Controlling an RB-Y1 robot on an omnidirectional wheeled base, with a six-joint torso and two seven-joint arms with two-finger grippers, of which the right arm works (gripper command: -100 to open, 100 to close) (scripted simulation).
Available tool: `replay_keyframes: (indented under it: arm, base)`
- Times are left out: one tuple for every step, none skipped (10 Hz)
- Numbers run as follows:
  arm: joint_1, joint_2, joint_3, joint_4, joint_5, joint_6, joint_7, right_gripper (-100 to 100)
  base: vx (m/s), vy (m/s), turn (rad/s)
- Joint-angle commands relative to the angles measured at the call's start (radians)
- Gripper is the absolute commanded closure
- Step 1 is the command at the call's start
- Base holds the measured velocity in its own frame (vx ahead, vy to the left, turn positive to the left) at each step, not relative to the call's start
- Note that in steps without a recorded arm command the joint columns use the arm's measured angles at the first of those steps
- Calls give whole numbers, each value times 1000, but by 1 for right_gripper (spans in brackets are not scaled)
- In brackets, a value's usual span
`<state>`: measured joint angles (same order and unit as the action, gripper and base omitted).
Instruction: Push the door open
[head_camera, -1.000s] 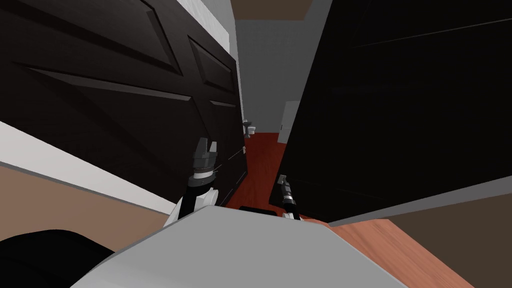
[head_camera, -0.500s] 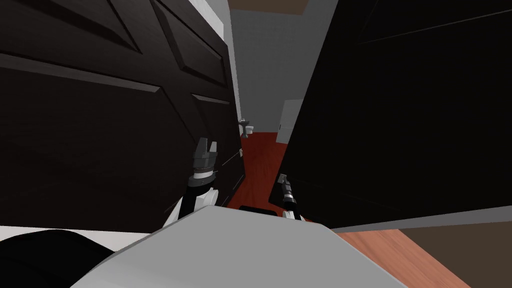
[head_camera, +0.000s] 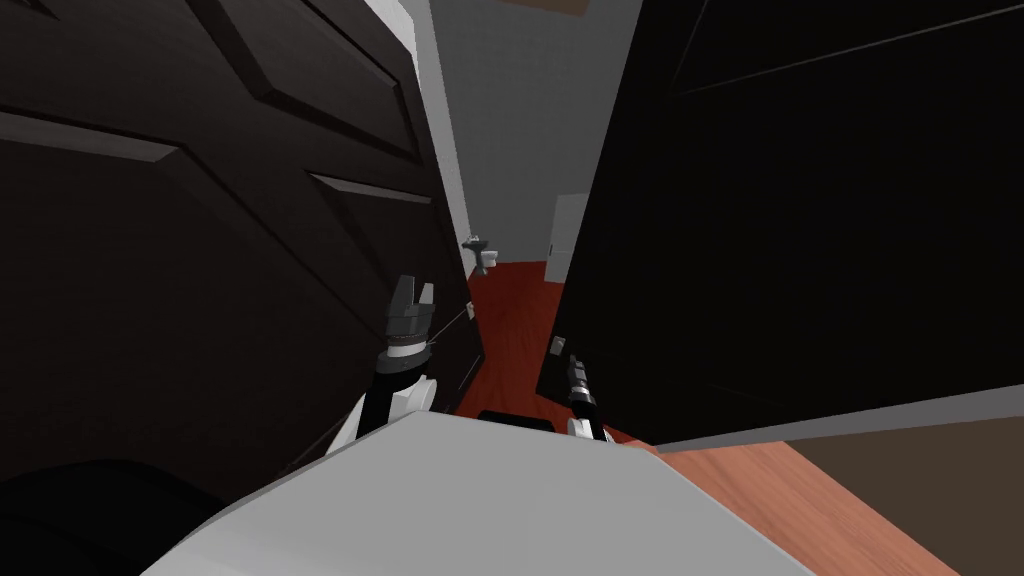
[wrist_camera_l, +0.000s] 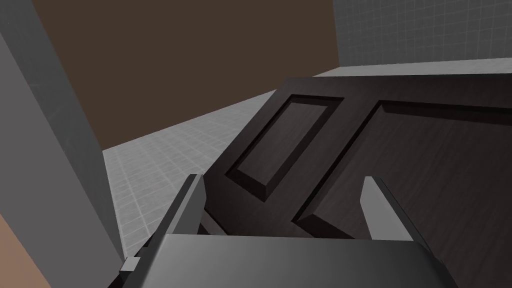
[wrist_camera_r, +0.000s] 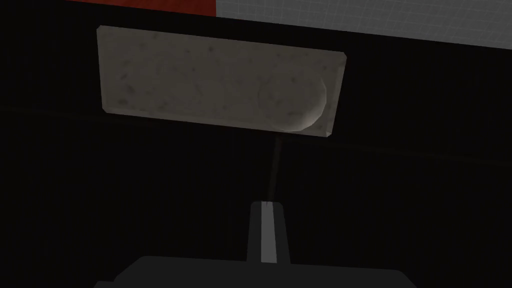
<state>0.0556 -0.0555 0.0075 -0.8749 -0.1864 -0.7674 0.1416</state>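
Observation:
A black door (head_camera: 800, 220) stands on my right, its near edge by my right gripper (head_camera: 571, 363). In the right wrist view that gripper (wrist_camera_r: 266, 204) is shut, its fingertips close to the black face just under a pale beige plate (wrist_camera_r: 215, 95) by the door's edge. On my left stands a dark panelled door (head_camera: 200, 250). My left gripper (head_camera: 413, 292) is open beside it, and in the left wrist view the gripper (wrist_camera_l: 281, 179) points along its recessed panels (wrist_camera_l: 285, 140) with nothing between the fingers.
Between the two doors a narrow gap shows a red floor (head_camera: 510, 300) leading to a grey wall. A small white basin (head_camera: 480, 250) and a white panel (head_camera: 565, 225) stand at its far end. Lighter wooden floor (head_camera: 800, 500) lies at my right.
The whole head view has shifted: I have moved forward and turned. The panelled door now covers the left side, hiding the white and tan strip. Both grippers keep their places.

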Motion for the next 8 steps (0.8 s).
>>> replay_keyframes:
  arm:
    - [4, 6, -2, -8, -4, 8, 1, -100]
    - [6, 14, -4, -13, -8, 13, 2, -100]
    - [8, 23, -6, -18, -12, 17, 4, -100]
    - [10, 34, -8, -23, -15, 21, 5, -100]
    - [12, 51, -10, -28, -18, 25, 6, -100]
    - [14, 43, -8, -29, -16, 24, 6, -100]
    - [14, 33, -8, -24, -15, 18, 11, -100]
    - [13, 30, -8, -22, -15, 15, 14, -100]
  base:
    - [-235, 143, -46]
    - [-233, 188, -63]
    - [-210, 147, -94]
    - [-180, 142, -56]
    - [-182, 140, -65]
    - [-88, 61, -21]
    - [90, -16, -1]
    - [205, -54, 1]
